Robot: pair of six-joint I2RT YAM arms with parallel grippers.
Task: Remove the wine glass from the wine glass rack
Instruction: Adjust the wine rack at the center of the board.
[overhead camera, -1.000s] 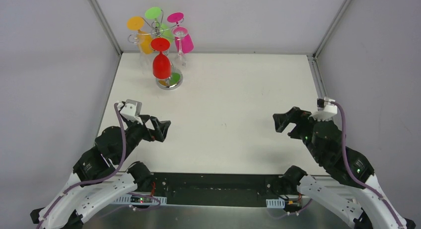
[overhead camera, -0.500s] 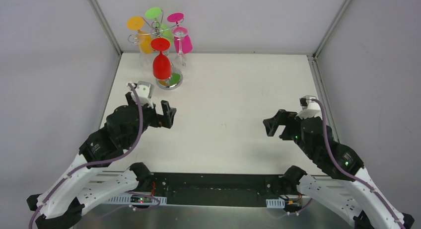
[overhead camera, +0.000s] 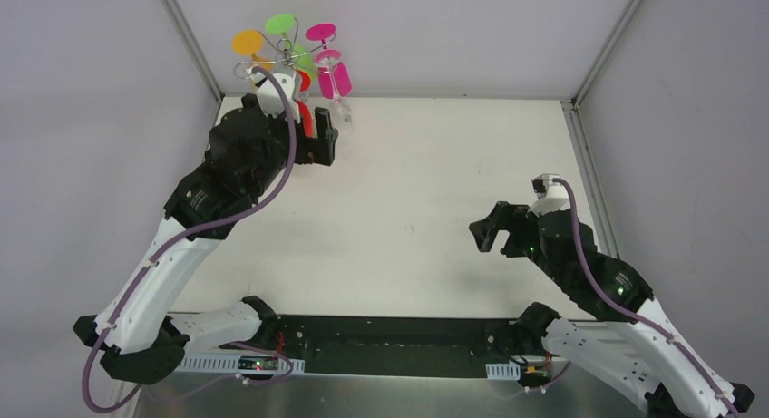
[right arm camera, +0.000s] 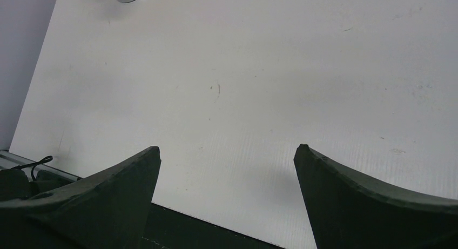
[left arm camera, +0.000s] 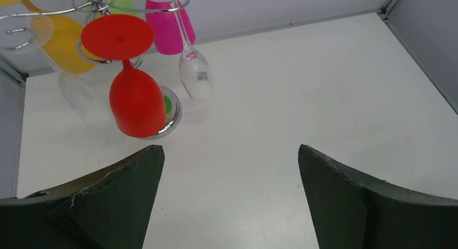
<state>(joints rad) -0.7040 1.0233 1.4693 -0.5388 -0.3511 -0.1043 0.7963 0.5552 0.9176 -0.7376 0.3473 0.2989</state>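
Though near, glass (left arm camera: 137, 106) beyond end effector (left arm camera: 229, 149)

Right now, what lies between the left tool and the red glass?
Nothing; only bare white table shows between the left tool and the red glass, in the left wrist view.

Bright even overhead light, soft faint shadows, sharp focus, glints on chrome wine glass rack (left arm camera: 170, 116)

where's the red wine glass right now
In the left wrist view the red wine glass hangs bowl-down from the shiny chrome wire rack at upper left, just left of a clear hanging wine glass, at the far left corner of the white table.
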